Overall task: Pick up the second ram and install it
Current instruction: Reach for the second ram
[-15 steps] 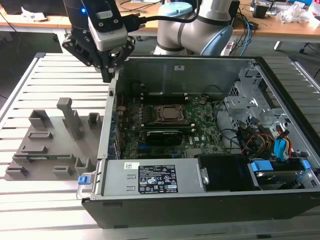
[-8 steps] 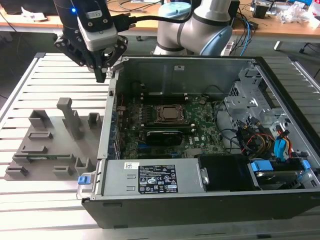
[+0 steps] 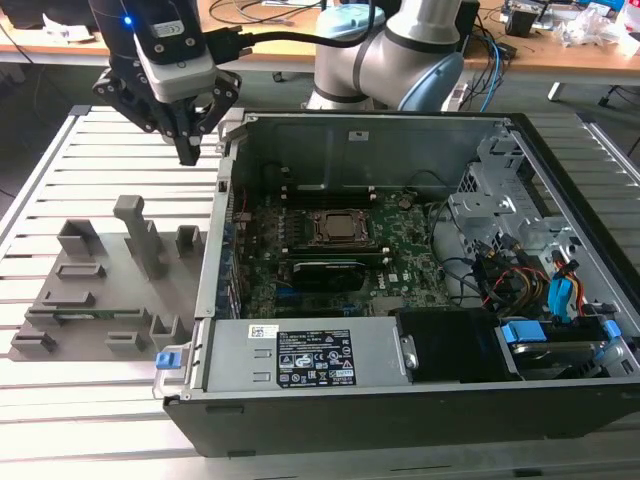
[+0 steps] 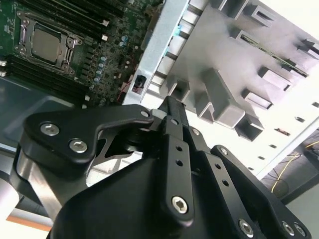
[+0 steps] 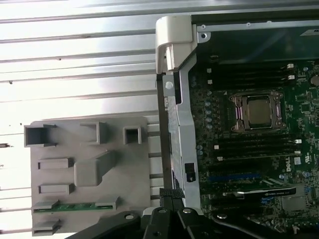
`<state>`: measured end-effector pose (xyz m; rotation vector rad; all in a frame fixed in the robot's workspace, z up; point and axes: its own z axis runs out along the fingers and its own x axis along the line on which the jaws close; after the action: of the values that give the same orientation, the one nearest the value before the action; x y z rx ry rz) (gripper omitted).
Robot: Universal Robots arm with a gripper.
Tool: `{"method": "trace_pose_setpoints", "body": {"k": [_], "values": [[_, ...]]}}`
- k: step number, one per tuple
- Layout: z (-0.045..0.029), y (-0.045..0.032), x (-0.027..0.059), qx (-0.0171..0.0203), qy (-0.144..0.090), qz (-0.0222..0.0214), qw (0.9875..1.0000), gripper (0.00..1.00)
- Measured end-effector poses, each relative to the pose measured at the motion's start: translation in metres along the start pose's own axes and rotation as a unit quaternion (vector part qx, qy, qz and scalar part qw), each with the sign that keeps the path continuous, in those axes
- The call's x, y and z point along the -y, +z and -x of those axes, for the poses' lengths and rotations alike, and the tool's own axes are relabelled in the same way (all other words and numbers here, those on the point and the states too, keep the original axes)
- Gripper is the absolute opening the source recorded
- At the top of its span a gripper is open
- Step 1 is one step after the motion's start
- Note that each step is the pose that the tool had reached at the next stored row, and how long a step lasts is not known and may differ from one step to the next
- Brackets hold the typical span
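**Pincer closed and empty above the table; second ram waits in its holder**

In the exterior view the pincer hangs pointing straight down at about 11 o'clock in the scene, just outside the wall of the open computer case on the exterior view's left. Its fingers are pressed together with nothing between them, and in both wrist views the tips meet over the strip between case and holder.

The second ram has not yet been picked up. It sits in the grey holder on the slatted table, at roughly 7 o'clock from the pincer and well apart from it. It is a narrow green stick whose ends are caught by two low blocks. That cradle likely keeps it straight and leaves its middle free for a grasp from above.

The case lies on its side with the panel off, so the motherboard faces upward. The CPU socket sits at about 3 o'clock from the holder, with long dark memory slots on either side of it. Laid this way, the slots can be reached by a vertical approach.
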<state>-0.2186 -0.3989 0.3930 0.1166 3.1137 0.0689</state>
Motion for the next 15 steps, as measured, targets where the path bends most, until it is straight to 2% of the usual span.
{"method": "trace_pose_setpoints", "body": {"k": [8,15], "values": [[-0.0079,0.0001,0.0006,0.0,0.0,0.0,1.0,0.1],[-0.02,0.0,0.0015,0.0,0.0,0.0,1.0,0.1]]}}
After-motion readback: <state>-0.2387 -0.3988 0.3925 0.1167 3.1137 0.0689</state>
